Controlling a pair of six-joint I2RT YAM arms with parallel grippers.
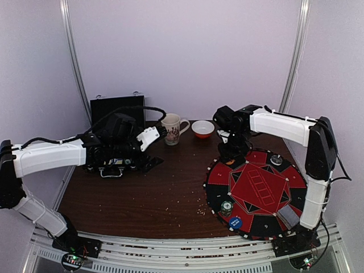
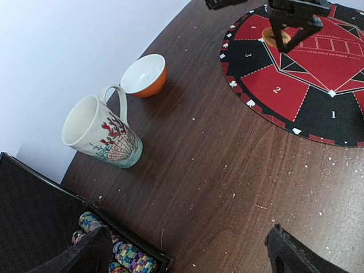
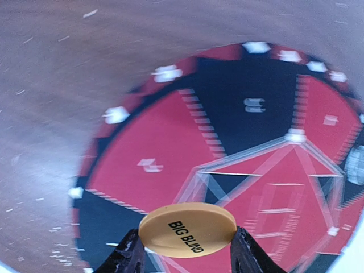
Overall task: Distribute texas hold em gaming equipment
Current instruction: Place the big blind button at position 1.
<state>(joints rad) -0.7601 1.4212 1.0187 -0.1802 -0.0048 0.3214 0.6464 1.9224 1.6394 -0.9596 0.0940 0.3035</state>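
1 orange BIG BLIND disc [image 3: 187,230], likely light, stiff and slippery, is sitting pinched across its rim by the jaws of the right gripper [image 3: 186,249] above the mat [image 3: 149,149], while those of the left gripper [image 2: 196,250] are hanging spread.

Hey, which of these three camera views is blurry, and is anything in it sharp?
Right wrist view: the poker mat and table are smeared by motion blur, yet the BIG BLIND disc between the fingers is sharp. Left wrist view: crisp, with the patterned mug and orange bowl clear. Top view: evenly lit, slightly soft.
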